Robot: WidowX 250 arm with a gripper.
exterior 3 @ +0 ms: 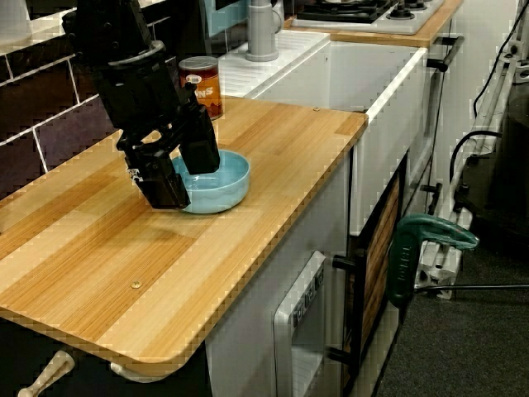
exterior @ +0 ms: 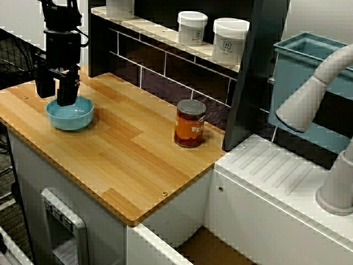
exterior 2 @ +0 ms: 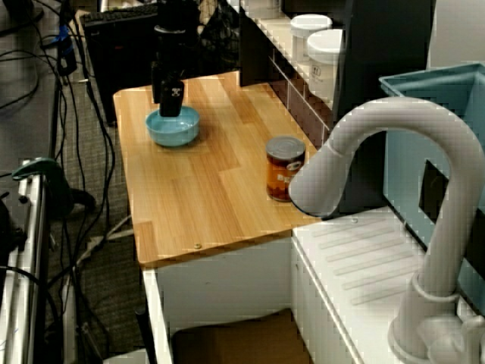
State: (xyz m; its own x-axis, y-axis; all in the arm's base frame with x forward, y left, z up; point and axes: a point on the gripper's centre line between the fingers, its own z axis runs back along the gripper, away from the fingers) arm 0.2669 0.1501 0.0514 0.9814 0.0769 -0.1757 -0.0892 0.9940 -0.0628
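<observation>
View facing the shelf: black gripper (exterior: 55, 99) hangs straight down over a light blue bowl (exterior: 77, 118). The bowl sits on the wooden bench (exterior: 127, 160) near the end farthest from the sink, approx midway between front & back edges. Jaws are part-way apart, one finger at the bowl's far rim, the other just outside it. An orange-labelled can (exterior: 190, 123) stands upright near the back corner at the sink end, well apart from the bowl. Two white jars (exterior: 192, 27) sit on the shelf above.

View from the sink end: gripper (exterior 2: 171, 112) seen end-on over the bowl's (exterior 2: 178, 134) far side, so jaw gap can't be judged here. Can (exterior 2: 285, 168) is close to the bench's (exterior 2: 197, 197) near back corner, partly behind a white tap (exterior 2: 394, 152).

View from the opposite end: gripper (exterior 3: 188, 182) straddles the bowl's (exterior 3: 230, 186) rim, w/ one finger inside the bowl, one outside on the bench (exterior 3: 124, 248). Gap is clearly visible, rim between the fingers; can't tell if pads touch it. Can (exterior 3: 200, 83) stands behind the arm
</observation>
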